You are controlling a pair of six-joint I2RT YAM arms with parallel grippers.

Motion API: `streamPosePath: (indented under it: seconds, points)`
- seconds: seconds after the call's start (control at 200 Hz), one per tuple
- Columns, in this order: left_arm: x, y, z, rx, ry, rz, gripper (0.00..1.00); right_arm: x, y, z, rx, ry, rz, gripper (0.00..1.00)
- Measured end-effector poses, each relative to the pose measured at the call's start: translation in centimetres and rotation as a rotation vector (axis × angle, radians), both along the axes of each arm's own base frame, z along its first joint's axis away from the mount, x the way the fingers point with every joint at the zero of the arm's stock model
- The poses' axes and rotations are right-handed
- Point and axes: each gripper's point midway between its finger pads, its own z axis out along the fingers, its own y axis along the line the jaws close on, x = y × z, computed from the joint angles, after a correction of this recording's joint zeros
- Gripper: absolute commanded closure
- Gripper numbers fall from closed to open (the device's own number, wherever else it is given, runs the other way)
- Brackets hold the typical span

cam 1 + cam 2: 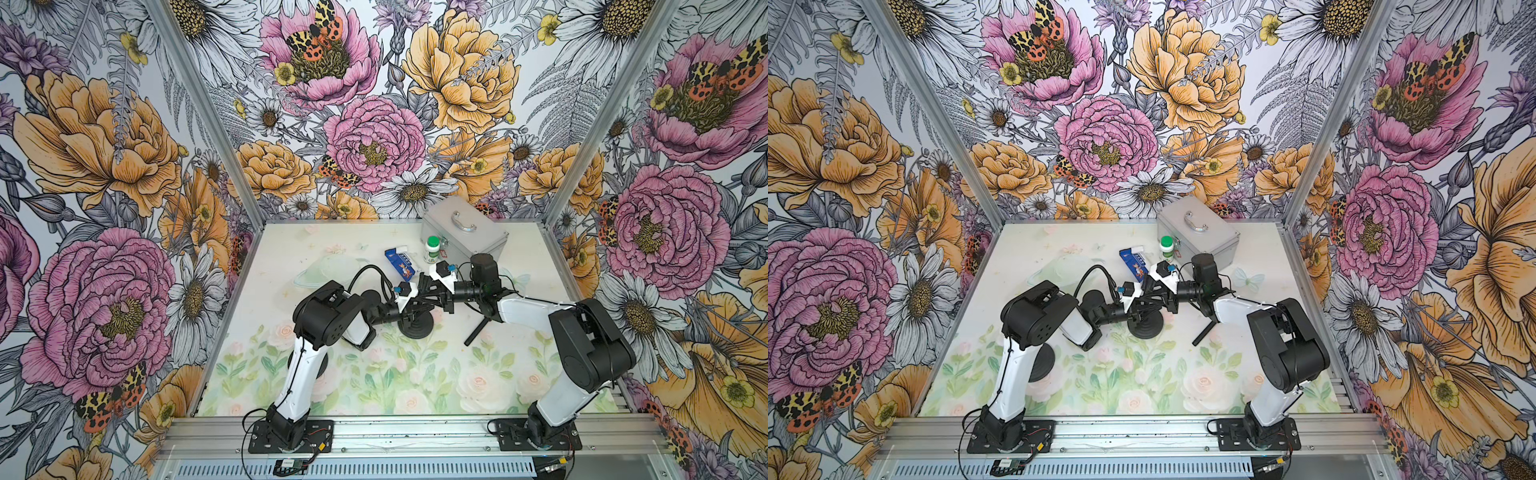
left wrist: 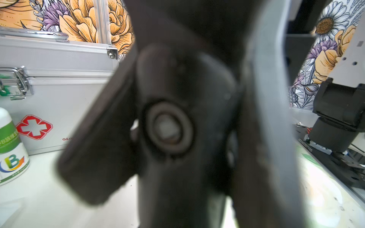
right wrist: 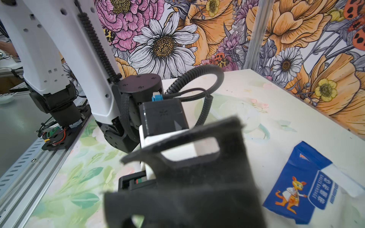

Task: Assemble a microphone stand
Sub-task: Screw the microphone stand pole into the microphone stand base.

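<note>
In both top views the stand's round black base (image 1: pixel 417 330) (image 1: pixel 1147 328) sits mid-table. Both grippers meet just above it. My left gripper (image 1: pixel 417 306) comes in from the left, shut on a black stand part over the base. In the left wrist view that part (image 2: pixel 167 128) is a blurred dark piece with a round ring. My right gripper (image 1: pixel 430 293) reaches in from the right and is shut against the same spot. Its dark fingers (image 3: pixel 197 187) fill the lower middle of the right wrist view and hide what lies between them. A black rod (image 1: pixel 476 331) lies on the table to the right of the base.
At the back stands a silver first-aid case (image 1: pixel 463 232). In front of it are a white bottle with a green cap (image 1: pixel 432 248) and a blue box (image 1: pixel 401 266). A dark round shape (image 1: pixel 1042 361) shows partly behind the left arm. Floral walls enclose three sides.
</note>
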Motion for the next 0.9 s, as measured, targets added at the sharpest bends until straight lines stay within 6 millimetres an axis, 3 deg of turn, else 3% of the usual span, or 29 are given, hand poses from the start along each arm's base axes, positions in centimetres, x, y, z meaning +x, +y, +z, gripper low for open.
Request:
streamPosePath:
  seconds: [0.105,0.285,0.41,0.64,0.901]
  points:
    - [0.5,0.5,0.0,-0.001,-0.001,0.009,0.92,0.5,0.6,-0.3,-0.026,0.012,-0.156,1.0]
    - [1.5,1.4,0.0,0.01,-0.069,0.041,0.92,1.5,1.5,-0.6,0.008,-0.036,-0.741,1.0]
    - [1.5,1.4,0.0,0.011,-0.071,0.039,0.92,1.5,1.4,-0.6,0.035,-0.071,-0.981,1.0]
    - [1.1,1.0,0.0,0.008,-0.054,0.029,0.91,1.4,0.9,-0.4,0.029,-0.089,-1.076,1.0]
    - [0.7,0.6,0.0,0.003,-0.03,0.022,0.76,1.4,0.1,-0.1,-0.016,-0.067,-1.027,1.0]
